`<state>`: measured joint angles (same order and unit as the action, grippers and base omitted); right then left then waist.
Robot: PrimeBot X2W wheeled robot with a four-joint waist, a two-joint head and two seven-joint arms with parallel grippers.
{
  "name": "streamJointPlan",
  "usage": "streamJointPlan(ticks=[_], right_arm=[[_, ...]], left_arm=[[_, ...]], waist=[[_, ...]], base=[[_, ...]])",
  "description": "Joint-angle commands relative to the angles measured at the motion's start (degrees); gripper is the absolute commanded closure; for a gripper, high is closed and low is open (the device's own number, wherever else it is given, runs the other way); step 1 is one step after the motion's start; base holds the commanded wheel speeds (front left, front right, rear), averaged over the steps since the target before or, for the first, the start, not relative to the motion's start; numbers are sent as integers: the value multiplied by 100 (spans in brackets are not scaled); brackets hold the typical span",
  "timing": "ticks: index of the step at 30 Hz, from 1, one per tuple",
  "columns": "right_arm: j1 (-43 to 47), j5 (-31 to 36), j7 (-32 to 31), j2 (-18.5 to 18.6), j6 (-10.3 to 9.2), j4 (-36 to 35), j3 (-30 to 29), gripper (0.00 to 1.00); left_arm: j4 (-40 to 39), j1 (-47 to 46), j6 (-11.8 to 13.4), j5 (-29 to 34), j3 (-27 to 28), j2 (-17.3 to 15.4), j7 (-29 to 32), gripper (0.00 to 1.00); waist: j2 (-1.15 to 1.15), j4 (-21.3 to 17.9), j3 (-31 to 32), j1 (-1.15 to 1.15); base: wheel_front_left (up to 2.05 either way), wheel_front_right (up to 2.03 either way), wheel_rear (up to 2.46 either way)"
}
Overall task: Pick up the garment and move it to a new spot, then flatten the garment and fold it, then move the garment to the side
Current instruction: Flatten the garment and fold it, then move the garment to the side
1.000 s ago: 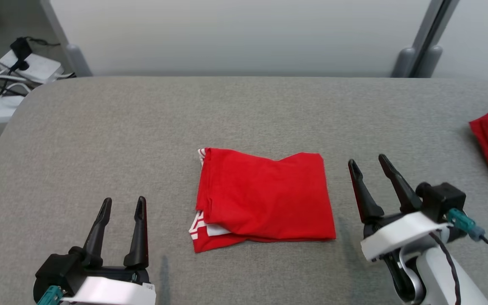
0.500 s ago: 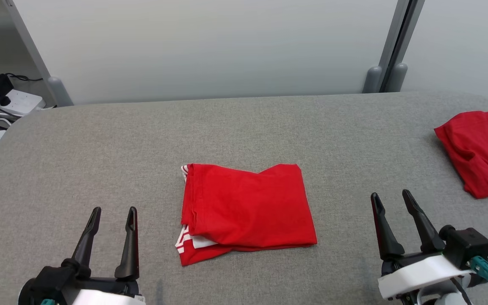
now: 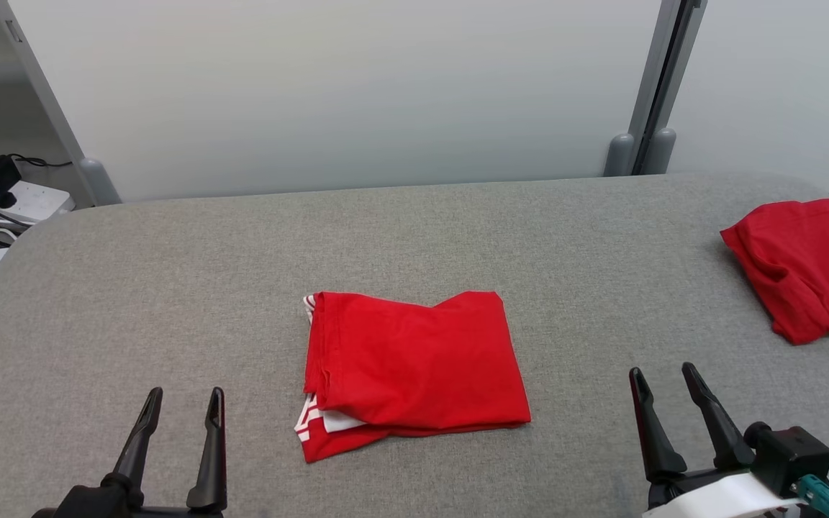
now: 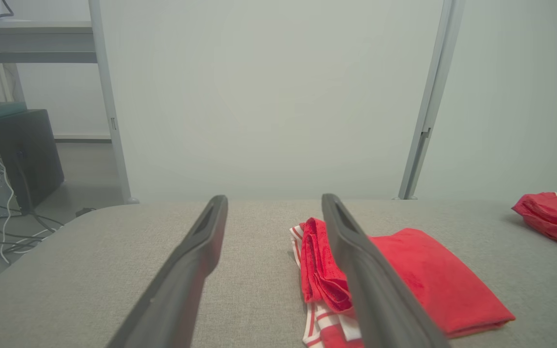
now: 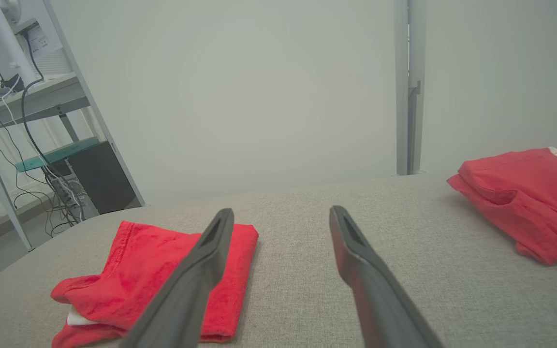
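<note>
Our head has lifted, shifting the whole view, and our right gripper [image 3: 661, 370] has drawn back from the folded red garment [image 3: 414, 363]. It lies mid-table [image 3: 170, 273] between right and left gripper [image 3: 186, 393], touched by neither. Both pairs of fingers [image 3: 209, 446] stand spread, empty. We judge folding done; moving it aside, perhaps toward the second red garment [image 3: 799, 262], remains.

I see the red garment [image 3: 414, 360] folded into a rough rectangle, white-striped edge showing, lying flat at the middle of the grey table [image 3: 170, 252].
</note>
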<state>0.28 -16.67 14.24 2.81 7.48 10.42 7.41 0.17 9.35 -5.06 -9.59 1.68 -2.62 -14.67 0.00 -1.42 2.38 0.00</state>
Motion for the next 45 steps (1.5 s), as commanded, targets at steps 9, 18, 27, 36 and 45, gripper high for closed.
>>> streamJointPlan(ticks=[9, 18, 27, 36, 45], right_arm=[[-50, 7, 75, 15, 1, -98, 190, 0], [-71, -20, 75, 12, 1, -53, 234, 0], [-86, -34, 75, 10, 1, -42, 258, 0], [-60, -41, 75, 9, 1, -44, 255, 0], [-58, -49, 75, 8, 1, 5, 267, 0]], left_arm=[[-11, -144, -58, -104, 210, -26, -33, 0], [37, -163, -42, -105, 224, -26, -33, 0], [57, -181, -24, -111, 234, -26, -33, 0], [88, -181, -17, -91, 233, -26, -33, 0], [116, -192, -8, -90, 213, -26, -33, 0]], waist=[[0, 83, 83, 0], [0, 92, 95, 0], [0, 106, 94, 0], [0, 158, 101, 0], [0, 222, 100, 0]], base=[[0, 0, 0], [0, 0, 0], [0, 0, 0], [0, 0, 0], [0, 0, 0]])
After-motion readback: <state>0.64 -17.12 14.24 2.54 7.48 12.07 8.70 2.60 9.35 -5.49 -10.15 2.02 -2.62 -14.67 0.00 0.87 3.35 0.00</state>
